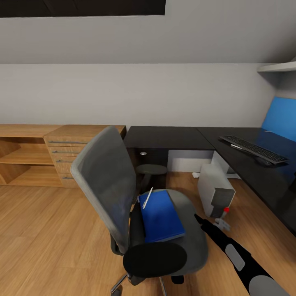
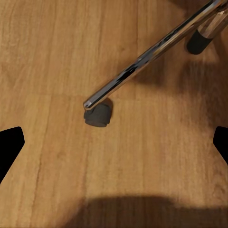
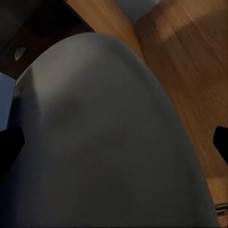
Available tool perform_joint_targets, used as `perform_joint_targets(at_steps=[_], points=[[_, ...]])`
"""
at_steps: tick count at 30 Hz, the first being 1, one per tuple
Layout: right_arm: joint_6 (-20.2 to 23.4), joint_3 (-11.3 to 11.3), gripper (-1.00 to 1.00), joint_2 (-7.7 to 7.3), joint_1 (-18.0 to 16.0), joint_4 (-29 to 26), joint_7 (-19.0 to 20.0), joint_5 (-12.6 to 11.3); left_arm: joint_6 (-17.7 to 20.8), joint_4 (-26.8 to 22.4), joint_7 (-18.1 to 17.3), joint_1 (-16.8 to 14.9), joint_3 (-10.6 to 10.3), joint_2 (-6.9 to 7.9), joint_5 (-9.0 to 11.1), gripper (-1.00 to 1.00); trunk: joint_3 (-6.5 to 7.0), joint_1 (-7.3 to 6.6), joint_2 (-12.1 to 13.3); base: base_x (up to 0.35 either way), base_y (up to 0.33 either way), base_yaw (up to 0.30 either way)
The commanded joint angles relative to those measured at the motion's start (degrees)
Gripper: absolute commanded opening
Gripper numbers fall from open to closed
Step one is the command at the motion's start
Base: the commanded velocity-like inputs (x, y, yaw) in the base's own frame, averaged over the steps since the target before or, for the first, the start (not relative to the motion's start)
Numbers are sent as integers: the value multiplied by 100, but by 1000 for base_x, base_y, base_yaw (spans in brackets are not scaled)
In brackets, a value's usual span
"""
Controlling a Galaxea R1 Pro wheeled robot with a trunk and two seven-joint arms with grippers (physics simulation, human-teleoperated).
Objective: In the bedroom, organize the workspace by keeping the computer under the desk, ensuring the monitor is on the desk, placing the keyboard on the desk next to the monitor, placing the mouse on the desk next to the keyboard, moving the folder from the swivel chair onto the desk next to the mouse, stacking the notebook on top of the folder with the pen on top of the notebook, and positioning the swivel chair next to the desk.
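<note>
The grey swivel chair [image 1: 107, 181] stands on the wooden floor in front of the black L-shaped desk [image 1: 168, 137]. On its seat lies a blue folder [image 1: 161, 216] with a white pen [image 1: 147, 197] at its far corner. A black keyboard [image 1: 251, 149] and a mouse [image 1: 265, 162] rest on the desk's right wing, near the blue-lit monitor [image 1: 281, 118]. The computer tower [image 1: 214, 190] stands on the floor by the desk. My right gripper [image 3: 114, 142] is open, close over the grey seat [image 3: 109, 142]. My left gripper [image 2: 114, 147] is open above a chair caster [image 2: 98, 115].
A wooden drawer unit [image 1: 68, 154] with open shelves [image 1: 22, 158] lines the back wall at left. The chair's chrome base leg [image 2: 152, 57] crosses the floor. A small red and white item [image 1: 224, 218] lies beside the computer. Bare floor stretches to the left.
</note>
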Motion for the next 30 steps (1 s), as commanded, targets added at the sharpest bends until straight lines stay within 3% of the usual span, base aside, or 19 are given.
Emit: perform_joint_targets(at_steps=[1, 24, 30], points=[[34, -15, 100, 4, -3, 37, 40, -53, -19, 3, 48, -4, -49, 4, 25, 100, -5, -1, -2, 0, 0, 0], [-4, -3, 100, 230, -3, 98, -10, -67, -19, 4, 48, -4, -49, 4, 25, 100, -5, -1, -2, 0, 0, 0], [-4, -8, 100, 254, -3, 101, -14, -69, -19, 6, 48, -4, -49, 4, 25, 100, -5, -1, -2, 0, 0, 121]])
